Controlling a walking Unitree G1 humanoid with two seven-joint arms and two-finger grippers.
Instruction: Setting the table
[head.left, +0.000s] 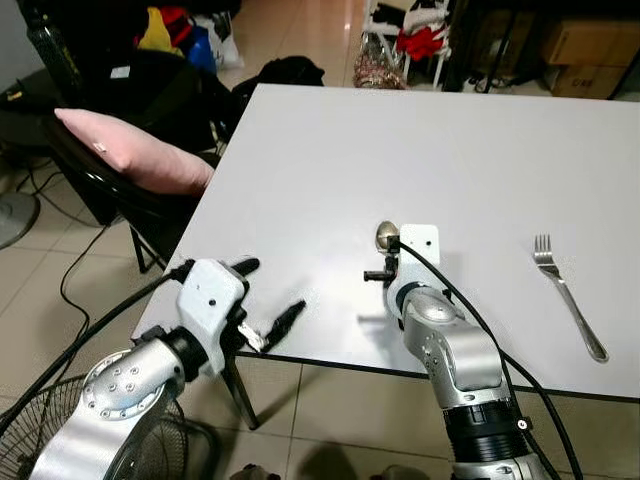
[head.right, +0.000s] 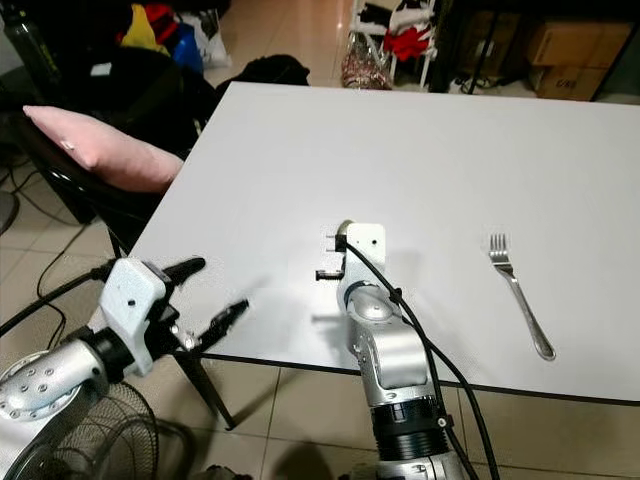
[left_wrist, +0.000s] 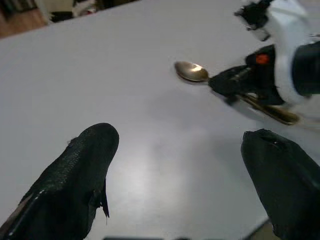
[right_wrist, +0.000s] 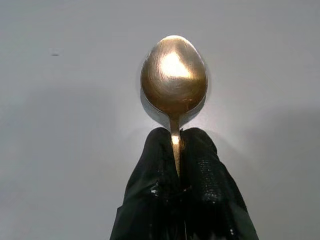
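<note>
a spoon (right_wrist: 174, 80) of dull golden metal, with an oval bowl that catches a bright patch of light, is held by its thin handle between the two black fingers of the right gripper (right_wrist: 176, 150), which are pressed tight together on it just behind the bowl. the bowl is seen low over or on the white table (head.left: 330, 150), in its near middle part; whether it touches the top cannot be told. the spoon's long axis runs away from the robot, the bowl pointing toward the far edge and the handle hidden back inside the fingers. in the left wrist view the handle's end (left_wrist: 280, 114) is seen sticking out behind the gripper. the left gripper (head.left: 268, 300) is held over the table's near left corner, its fingers (left_wrist: 80, 165) spread wide apart with nothing between them. a silver fork (head.left: 567, 295) is laid flat well off to the right, tines toward the far edge. a chair with a pink cushion (head.left: 130, 150) stands by the table's left side, and a fan (head.left: 30, 440) is seen on the tiled floor.
</note>
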